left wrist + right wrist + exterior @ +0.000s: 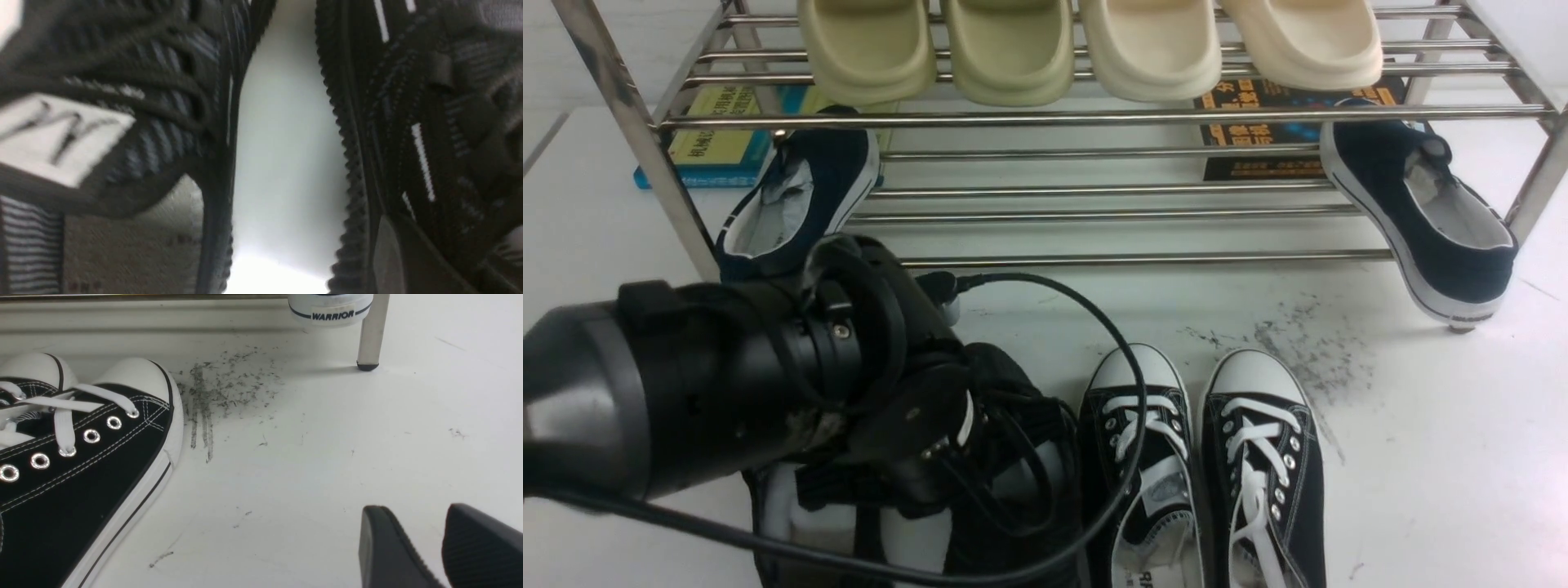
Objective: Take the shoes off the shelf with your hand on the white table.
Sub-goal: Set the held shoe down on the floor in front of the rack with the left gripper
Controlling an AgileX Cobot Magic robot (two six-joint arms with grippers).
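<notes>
White table [1437, 425] all across the foreground, steel shelf [1094, 118] along the back, and the black knit sneakers [425, 122] are down on the table at the near left, off the rack. The left arm [727, 376] is stooped right over them, cables looping, so the left claw [923, 457] is buried in the tangle and though it is shut I cannot tell whether it has hold of anything. Its wrist camera shows only the two knit shoes side by side with a strip of bare table between them, which looks like a set-down pose, though that view is blurred. Tight quarters on the inner side: the black canvas sneakers [1201, 457] sit just beside the knit pair, so any lift should probably go straight up. Navy slip-ons [1421, 212] lean on the lower rails at both ends, and pale slides [1086, 41] fill the top tier. Over on the right, the right claw [437, 547] hovers low with its pads slightly parted, holding nothing, and there is plenty of open table past the scuff patch [220, 392].
</notes>
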